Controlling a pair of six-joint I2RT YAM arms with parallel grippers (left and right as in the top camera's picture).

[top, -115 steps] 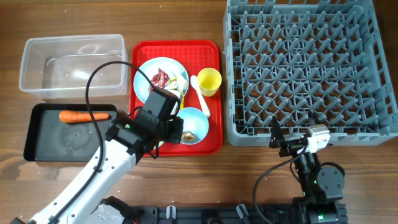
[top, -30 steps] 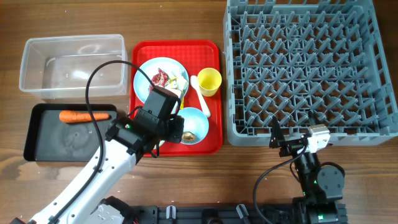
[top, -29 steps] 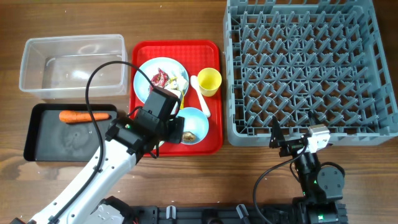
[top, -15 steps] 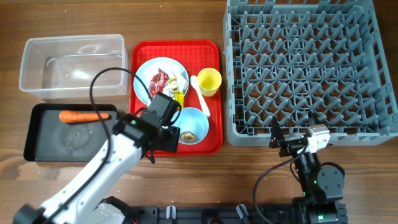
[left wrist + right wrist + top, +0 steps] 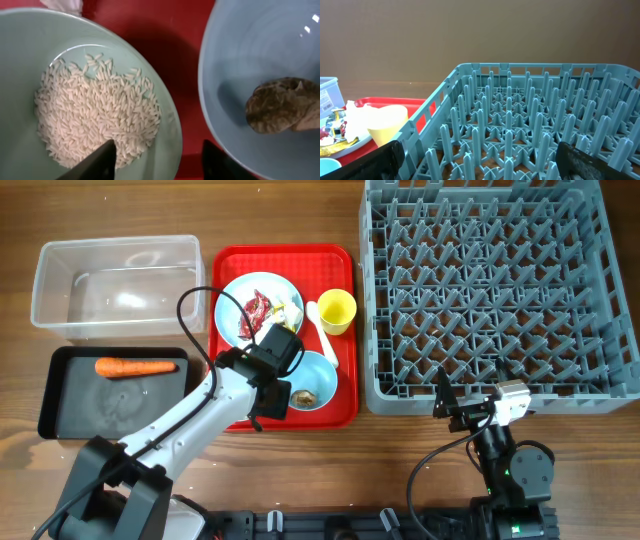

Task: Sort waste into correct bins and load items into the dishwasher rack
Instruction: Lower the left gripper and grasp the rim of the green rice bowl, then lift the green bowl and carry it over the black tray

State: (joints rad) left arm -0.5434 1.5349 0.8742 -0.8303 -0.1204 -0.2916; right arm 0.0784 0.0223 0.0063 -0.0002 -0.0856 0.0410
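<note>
Upright pale green bowl [image 5: 170,127] holding white rice grains [image 5: 95,120], its rim between the spread left fingers [image 5: 97,162]. Light blue bowl [image 5: 235,60] with small brown lump [image 5: 277,105] just beside one finger. Orange carrot [image 5: 135,366] flat in black tray [image 5: 60,410], well apart from fingers.

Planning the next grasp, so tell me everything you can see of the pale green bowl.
The pale green bowl is round, smooth and glossy, upright on the red tray. White rice lies heaped in its bottom. The open left gripper straddles its rim, one finger above the rice. The blue bowl stands beside it, apart.
</note>
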